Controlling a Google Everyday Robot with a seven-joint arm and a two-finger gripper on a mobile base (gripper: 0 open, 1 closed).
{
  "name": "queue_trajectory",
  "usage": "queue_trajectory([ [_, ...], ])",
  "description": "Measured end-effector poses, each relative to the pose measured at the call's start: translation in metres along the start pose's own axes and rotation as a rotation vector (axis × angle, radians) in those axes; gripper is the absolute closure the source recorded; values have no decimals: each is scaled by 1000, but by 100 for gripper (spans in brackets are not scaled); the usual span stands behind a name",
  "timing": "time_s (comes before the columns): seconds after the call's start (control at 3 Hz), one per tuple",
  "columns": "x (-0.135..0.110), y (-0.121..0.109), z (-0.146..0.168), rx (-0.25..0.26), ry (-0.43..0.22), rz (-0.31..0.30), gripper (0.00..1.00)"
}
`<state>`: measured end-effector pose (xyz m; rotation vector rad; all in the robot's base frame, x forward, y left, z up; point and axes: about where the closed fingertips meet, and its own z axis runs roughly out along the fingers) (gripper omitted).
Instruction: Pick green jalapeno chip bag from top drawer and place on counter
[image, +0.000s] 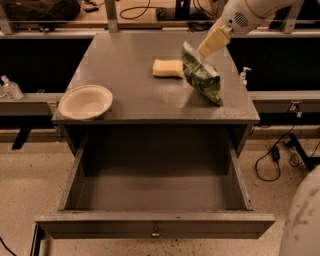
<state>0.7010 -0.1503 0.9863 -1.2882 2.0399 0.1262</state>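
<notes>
The green jalapeno chip bag (202, 75) is tilted over the right part of the counter (130, 65), its lower corner at or just above the surface. My gripper (199, 51) comes in from the upper right and is opening at the bag's top edge. The top drawer (155, 200) stands pulled fully out below the counter, its inside bare, with a small knob (155, 232) on its front panel.
A pale yellow sponge (168, 68) lies on the counter just left of the bag. A white paper bowl (85, 102) sits at the counter's front left corner. Cables lie on the floor at right. A pale rounded robot part (302, 220) fills the lower right corner.
</notes>
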Motion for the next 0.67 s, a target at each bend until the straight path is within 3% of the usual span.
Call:
queue_trajectory([
  [0.33,0,1,2,-4,1,-1,0],
  [0.67,0,1,2,-4,1,-1,0],
])
